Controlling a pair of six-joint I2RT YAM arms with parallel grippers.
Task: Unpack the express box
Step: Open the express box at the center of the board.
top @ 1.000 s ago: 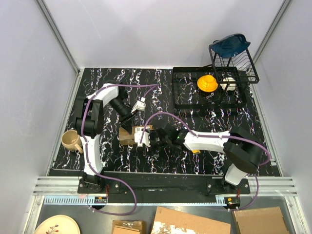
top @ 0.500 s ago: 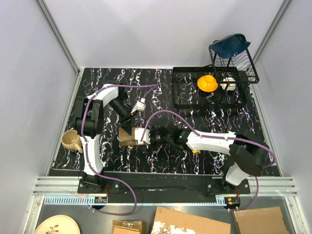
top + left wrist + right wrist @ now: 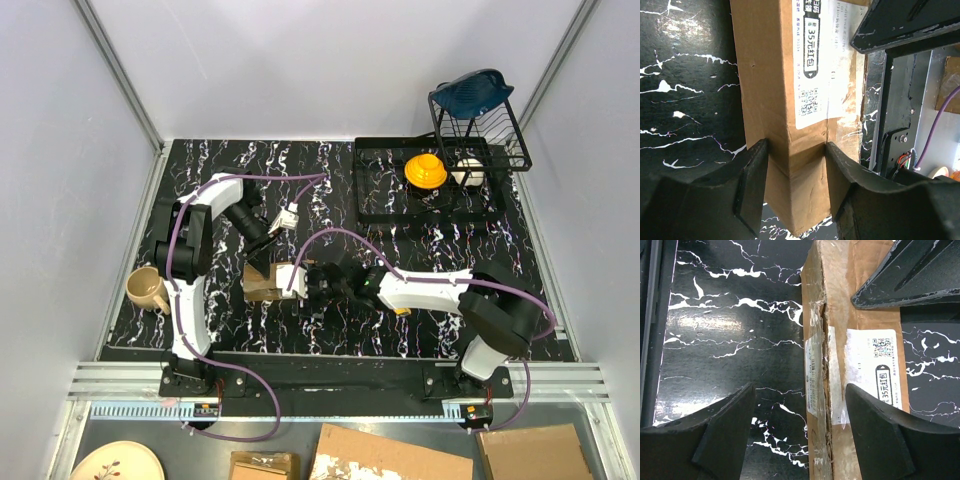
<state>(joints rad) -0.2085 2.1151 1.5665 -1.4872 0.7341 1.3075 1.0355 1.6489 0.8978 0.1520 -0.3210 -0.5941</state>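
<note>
Your left hand (image 3: 796,150) clamps one end of the express box (image 3: 272,279), left of middle toward the worktop's (image 3: 330,180) near edge. Your right hand (image 3: 800,390) stands apart astride its taped seam (image 3: 820,365); pinch only the tape edge, then peel slowly.

Markings on express box (image 3: 767,100): white shipping label (image 3: 812,85) bears a black tab (image 3: 812,37) reading "35元红包", with a QR code (image 3: 808,103) alongside; smaller print illegible
</note>
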